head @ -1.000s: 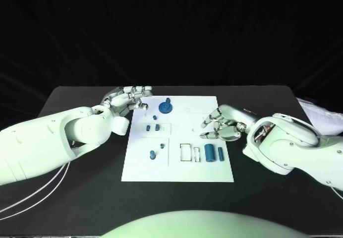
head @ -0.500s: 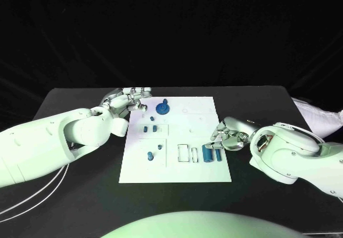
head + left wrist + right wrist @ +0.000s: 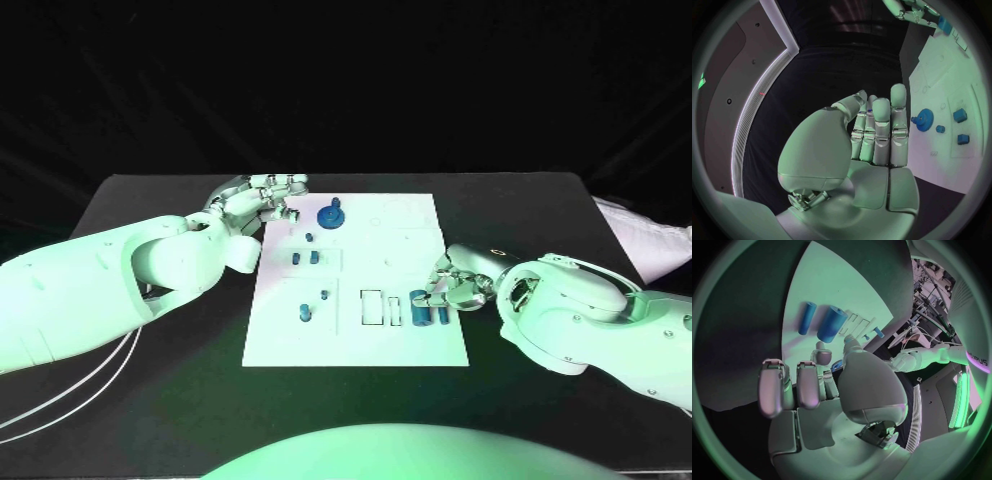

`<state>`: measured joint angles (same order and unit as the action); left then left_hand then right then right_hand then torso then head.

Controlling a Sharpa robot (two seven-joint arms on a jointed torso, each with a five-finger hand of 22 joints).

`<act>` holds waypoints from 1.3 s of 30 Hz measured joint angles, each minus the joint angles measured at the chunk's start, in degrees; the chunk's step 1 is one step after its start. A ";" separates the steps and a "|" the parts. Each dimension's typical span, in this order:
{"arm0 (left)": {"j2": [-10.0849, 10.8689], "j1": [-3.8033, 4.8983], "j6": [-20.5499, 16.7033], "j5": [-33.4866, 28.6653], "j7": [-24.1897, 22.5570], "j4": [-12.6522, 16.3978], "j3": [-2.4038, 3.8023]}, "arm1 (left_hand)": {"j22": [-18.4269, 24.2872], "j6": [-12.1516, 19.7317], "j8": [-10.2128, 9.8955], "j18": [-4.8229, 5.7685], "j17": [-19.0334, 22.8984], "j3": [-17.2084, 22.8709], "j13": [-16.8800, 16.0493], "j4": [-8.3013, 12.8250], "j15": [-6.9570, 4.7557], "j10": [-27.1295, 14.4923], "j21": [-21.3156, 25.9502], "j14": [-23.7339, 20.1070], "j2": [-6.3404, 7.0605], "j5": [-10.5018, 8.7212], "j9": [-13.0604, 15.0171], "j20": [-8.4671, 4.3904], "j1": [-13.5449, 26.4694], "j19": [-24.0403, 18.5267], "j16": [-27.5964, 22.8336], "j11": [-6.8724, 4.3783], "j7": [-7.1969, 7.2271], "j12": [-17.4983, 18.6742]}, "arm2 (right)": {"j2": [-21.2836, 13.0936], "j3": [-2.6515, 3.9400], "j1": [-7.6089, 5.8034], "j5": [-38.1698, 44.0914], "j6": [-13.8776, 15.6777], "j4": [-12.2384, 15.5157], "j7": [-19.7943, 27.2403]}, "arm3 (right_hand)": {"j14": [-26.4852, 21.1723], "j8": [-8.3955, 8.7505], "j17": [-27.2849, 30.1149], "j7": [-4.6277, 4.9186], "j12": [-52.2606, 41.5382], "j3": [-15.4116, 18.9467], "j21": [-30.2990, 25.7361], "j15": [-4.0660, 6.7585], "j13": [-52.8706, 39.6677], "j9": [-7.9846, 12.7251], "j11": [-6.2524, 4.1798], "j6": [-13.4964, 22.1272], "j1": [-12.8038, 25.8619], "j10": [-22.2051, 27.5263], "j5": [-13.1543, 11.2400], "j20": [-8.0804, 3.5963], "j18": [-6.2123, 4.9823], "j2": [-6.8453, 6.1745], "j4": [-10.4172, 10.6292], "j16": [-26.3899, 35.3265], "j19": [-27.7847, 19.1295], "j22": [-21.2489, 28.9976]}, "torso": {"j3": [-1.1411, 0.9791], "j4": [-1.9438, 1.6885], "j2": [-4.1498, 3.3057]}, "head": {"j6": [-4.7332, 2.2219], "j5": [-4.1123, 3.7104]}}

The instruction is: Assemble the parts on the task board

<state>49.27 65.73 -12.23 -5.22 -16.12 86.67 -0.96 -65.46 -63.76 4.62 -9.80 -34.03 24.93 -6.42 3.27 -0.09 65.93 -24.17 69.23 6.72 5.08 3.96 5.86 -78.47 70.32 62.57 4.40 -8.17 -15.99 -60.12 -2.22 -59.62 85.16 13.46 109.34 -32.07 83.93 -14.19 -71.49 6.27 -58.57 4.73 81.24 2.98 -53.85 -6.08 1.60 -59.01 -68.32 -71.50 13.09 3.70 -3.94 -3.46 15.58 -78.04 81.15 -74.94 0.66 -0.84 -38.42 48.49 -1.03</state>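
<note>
The white task board (image 3: 361,335) lies in the middle of the black table. A blue gear (image 3: 335,217) stands near its far edge, also seen at the gear (image 3: 924,118). My left hand (image 3: 267,205) hovers at the board's far left corner beside the gear, fingers straight and side by side (image 3: 879,130), holding nothing. Two blue cylinders (image 3: 421,308) lie at the board's right side. My right hand (image 3: 454,282) is right over their far ends, fingers curled (image 3: 811,385). A speck of blue shows under its thumb; whether it holds anything is unclear.
Small blue parts (image 3: 303,258) stand in the board's left half, and two more (image 3: 306,312) sit nearer me. Narrow rectangular slots (image 3: 374,306) lie left of the cylinders. Bare black table (image 3: 159,390) surrounds the board. A white object (image 3: 649,235) lies at the table's right edge.
My right hand has come toward me along the board's right side, from mid-board to the cylinders. The left hand has stayed by the gear.
</note>
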 measured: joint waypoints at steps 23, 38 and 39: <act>0.06 -0.06 0.30 0.04 0.09 -0.06 -0.02 | 0.05 0.00 0.00 0.00 0.09 0.17 -0.04 -0.17 0.00 -0.21 0.21 0.00 -0.31 0.00 0.00 0.00 0.31 0.00 0.00 -0.21 0.00 0.00 | 3.52 0.16 2.03 3.66 -2.34 -3.59 -0.96 | 0.00 -0.67 -0.39 -0.83 -1.26 0.56 0.45 0.00 -1.91 -0.54 -0.62 -0.84 -1.36 -0.63 1.01 -0.21 0.00 1.36 0.56 -0.23 0.21 0.02 | 0.04 -0.03 0.01 | 0.52 -0.16; 0.14 -0.10 0.52 0.07 0.20 -0.09 -0.02 | 0.04 0.00 0.00 0.00 0.08 0.16 -0.03 -0.17 0.00 -0.20 0.21 0.00 -0.31 0.00 0.00 0.00 0.31 0.00 0.00 -0.21 0.00 0.00 | 3.94 0.25 2.33 3.77 -1.55 -3.62 -0.86 | 0.02 -0.93 -1.26 -1.37 -2.22 0.53 1.13 0.01 -3.93 -0.82 -1.15 -2.84 -4.71 -2.20 1.76 -0.62 0.00 4.19 0.17 -1.01 0.61 0.02 | 0.03 0.04 0.04 | 0.60 -0.09; 0.14 -0.10 0.53 0.07 0.21 -0.09 -0.02 | 0.04 0.00 0.00 0.00 0.08 0.17 -0.03 -0.17 0.00 -0.20 0.21 0.00 -0.31 0.00 0.00 0.00 0.31 0.00 0.00 -0.21 0.00 0.00 | 3.89 0.20 2.38 3.68 -1.21 -3.47 -0.86 | 0.14 -1.04 -1.31 -1.41 -2.49 0.46 1.13 0.14 -4.18 -0.82 -1.34 -3.02 -4.90 -2.43 1.76 -0.78 0.00 4.36 0.07 -1.01 0.77 0.03 | 0.03 0.04 0.04 | 0.60 -0.10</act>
<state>49.41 65.63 -11.71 -5.15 -15.91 86.58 -0.98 -65.42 -63.76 4.62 -9.80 -33.94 25.10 -6.45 3.11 -0.09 65.72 -23.96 69.23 6.41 5.08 3.96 5.86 -78.16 70.32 62.57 4.19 -8.17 -15.99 -56.23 -2.01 -57.24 88.84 12.25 105.87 -32.94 84.08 -15.23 -72.80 4.86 -61.06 5.19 82.37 3.12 -58.02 -6.90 0.26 -62.02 -73.22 -73.93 14.85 2.92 -3.94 0.90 15.66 -79.05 81.93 -74.91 0.69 -0.80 -38.39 49.09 -1.13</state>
